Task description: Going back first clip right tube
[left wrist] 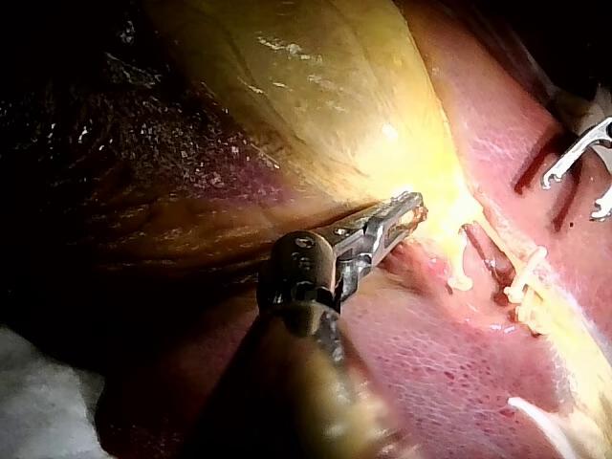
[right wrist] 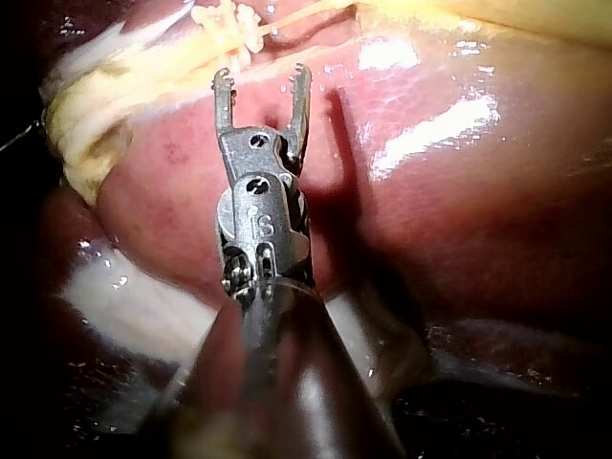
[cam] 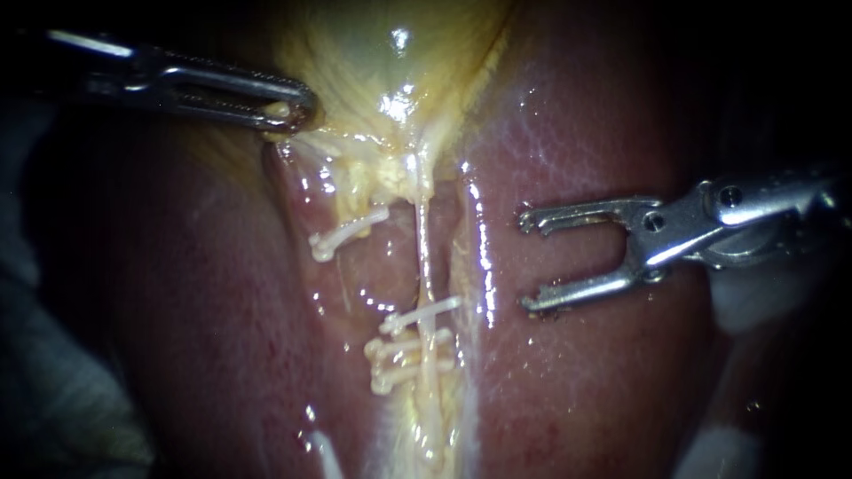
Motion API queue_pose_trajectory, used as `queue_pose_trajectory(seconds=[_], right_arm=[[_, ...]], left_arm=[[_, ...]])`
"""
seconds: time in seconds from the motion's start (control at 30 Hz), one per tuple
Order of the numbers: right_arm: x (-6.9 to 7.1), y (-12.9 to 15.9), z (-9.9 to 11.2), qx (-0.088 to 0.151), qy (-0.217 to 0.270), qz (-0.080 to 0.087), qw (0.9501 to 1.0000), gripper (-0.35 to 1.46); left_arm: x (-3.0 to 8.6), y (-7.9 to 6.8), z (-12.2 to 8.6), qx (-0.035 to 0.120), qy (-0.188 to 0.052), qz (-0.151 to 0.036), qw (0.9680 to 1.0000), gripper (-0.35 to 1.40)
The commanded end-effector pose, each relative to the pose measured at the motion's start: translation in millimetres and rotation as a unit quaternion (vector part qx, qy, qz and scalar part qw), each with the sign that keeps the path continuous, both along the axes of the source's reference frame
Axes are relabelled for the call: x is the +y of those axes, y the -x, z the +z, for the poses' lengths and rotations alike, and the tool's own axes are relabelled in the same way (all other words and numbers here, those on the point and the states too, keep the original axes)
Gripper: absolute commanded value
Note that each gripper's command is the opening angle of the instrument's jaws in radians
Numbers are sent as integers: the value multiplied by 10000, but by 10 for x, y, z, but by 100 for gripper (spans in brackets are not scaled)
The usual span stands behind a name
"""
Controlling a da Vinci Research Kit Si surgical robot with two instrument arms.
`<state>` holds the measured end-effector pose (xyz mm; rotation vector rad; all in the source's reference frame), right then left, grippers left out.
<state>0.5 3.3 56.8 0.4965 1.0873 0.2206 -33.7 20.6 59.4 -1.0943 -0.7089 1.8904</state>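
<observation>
Left instrument: the slender silver metal left instrument (cam: 288, 111) comes in from the upper left, its shaft sloping gently down toward the middle.
Left jaws: closed narrow, pinching a small fold of yellowish tissue at the lower edge of the gallbladder; the left wrist view shows the same grip from close up.
Gallbladder: the pale yellow, glossy gallbladder (cam: 390, 62) narrows downward to a neck just beside the left jaws.
Single clip: a single white clip (cam: 348, 232) lies below the left jaws, tilted, its right end higher.
Right tube: the right tube (cam: 424, 257), a thin pale strand, runs straight down from the gallbladder's neck; its long axis is vertical in the endoscope view.
Clips on the right tube: 3 white clips (cam: 410, 346) sit stacked low on it, close together, each lying across the strand with its right end slightly raised.
Liver: the wet, dark red liver (cam: 603, 381) lies on both sides of the strand.
Right instrument: the silver metal right instrument (cam: 531, 262) enters from the right edge, pointing left toward the strand.
Right jaws: spread wide, holding nothing, over the liver, apart from the tube and clips.
</observation>
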Motion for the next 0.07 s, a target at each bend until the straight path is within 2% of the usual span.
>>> queue_pose_trajectory(seconds=[0.03,0.07], right_arm=[[0,0,0,2,0,-4,10000,50],[-1,0,0,2,1,-3,10000,50]], left_arm=[[0,-1,-1,-7,-1,7,10000,-35],[0,-2,-1,-8,-1,10,10000,-35]])
